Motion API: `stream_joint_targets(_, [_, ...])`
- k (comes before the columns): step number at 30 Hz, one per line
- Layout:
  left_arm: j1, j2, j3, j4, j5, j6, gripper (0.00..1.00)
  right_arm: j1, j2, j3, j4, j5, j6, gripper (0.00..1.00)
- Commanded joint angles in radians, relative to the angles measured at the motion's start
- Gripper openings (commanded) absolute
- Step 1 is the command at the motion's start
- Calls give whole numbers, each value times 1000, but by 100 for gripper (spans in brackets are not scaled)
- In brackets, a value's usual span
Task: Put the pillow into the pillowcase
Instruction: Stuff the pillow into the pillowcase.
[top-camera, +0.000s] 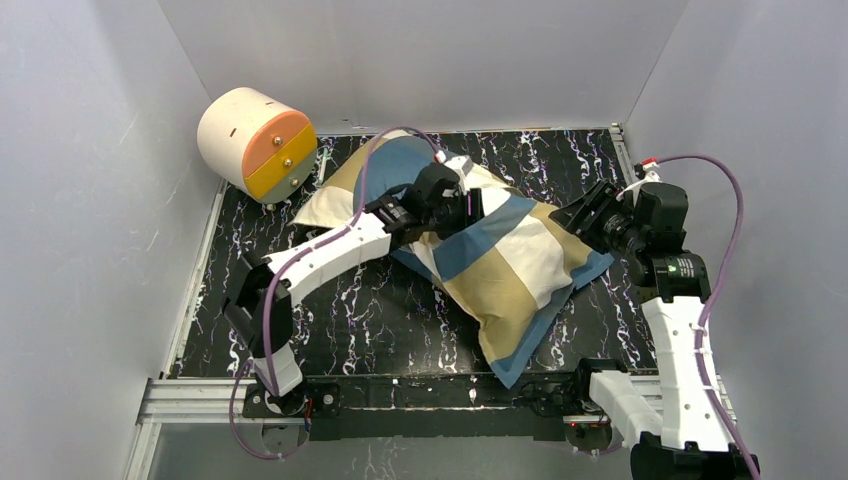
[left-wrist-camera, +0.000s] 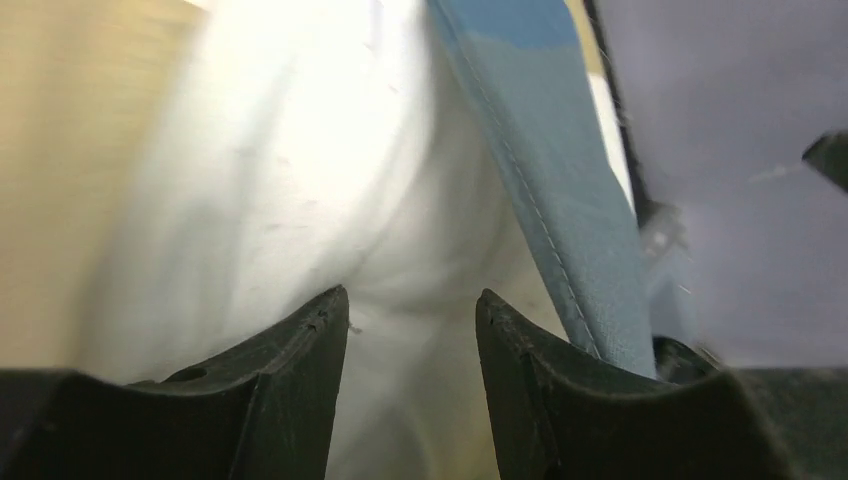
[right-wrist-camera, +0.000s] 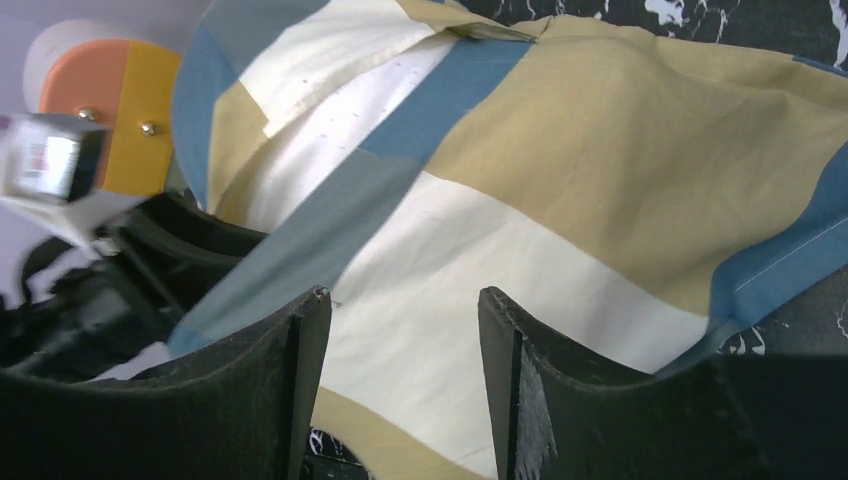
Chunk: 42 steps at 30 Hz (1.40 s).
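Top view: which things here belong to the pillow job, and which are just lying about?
For the job: pillowcase; pillow, mostly inside it.
Lying about: cream-and-orange cylinder.

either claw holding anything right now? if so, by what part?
Nothing held: left claw and right claw both stand open by the pillowcase, with no fabric pinched between the jaws.

The pillowcase (top-camera: 505, 262), patterned in big blue, tan and cream blocks, lay plump and diagonal, one corner pointing near, the other far left. The white pillow (left-wrist-camera: 330, 200) filled it, its bare, slightly wrinkled surface showing beside a blue hem.
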Motion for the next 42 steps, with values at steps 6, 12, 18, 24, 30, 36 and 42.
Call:
stream_joint_targets(6, [54, -165, 139, -383, -321, 199, 52, -3, 58, -93, -2, -7, 16, 64])
stream_joint_targets(12, [54, -202, 88, -453, -379, 221, 54, -4, 111, -102, 7, -6, 4, 71])
stream_joint_targets(18, [55, -258, 153, -554, -636, 298, 56, -4, 156, -130, 16, -45, -45, 71])
stream_joint_targets(24, [55, -311, 175, -536, -856, 306, 56, -3, 177, -154, 63, -106, -67, 70])
stream_joint_targets(30, [57, -407, 9, -340, -1087, 378, 57, -3, 170, -172, 94, -125, -76, 69])
stream_joint_targets(36, [62, -364, -8, -332, -1145, 338, 57, -3, 151, -209, 150, -185, -76, 68])
stream_joint_targets(42, [100, -317, 104, -513, -778, 257, 59, 38, 149, -249, 218, -214, -71, 72])
